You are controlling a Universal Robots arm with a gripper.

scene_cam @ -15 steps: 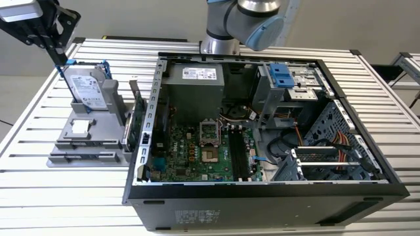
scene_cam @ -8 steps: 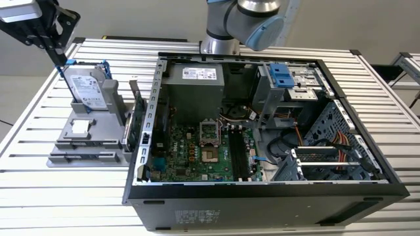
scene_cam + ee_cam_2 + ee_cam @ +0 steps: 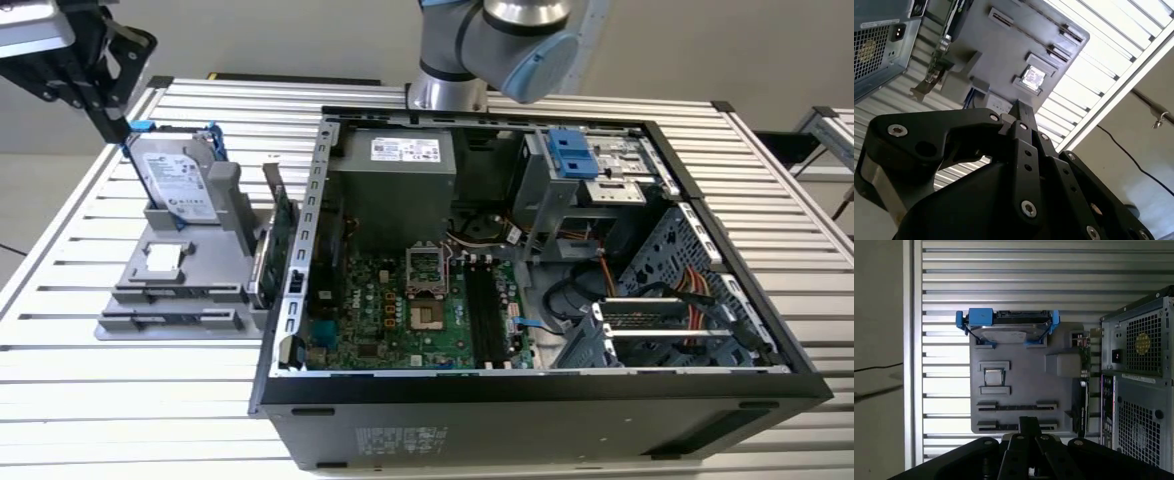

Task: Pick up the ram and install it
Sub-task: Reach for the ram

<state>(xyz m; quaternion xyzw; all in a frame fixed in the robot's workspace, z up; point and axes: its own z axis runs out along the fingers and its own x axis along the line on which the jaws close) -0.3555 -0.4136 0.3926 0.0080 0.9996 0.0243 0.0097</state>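
While the gripper (image 3: 1021, 131) hangs at the far left over the tray (image 3: 134, 300), its fingers are pinched together with nothing between them. The hard drive (image 3: 174, 175) stands just beneath. Carrying the ram well, I judge, means holding it level, clearing the case (image 3: 534, 400) wall, and squaring it with the black slots (image 3: 483, 310) before any press.

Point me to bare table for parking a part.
Free: table slats at the exterior view's lower left, bordered by the gray fixture above and the PC case on the view's right. Crowded: the fixture around the hard drive, and inside the case.
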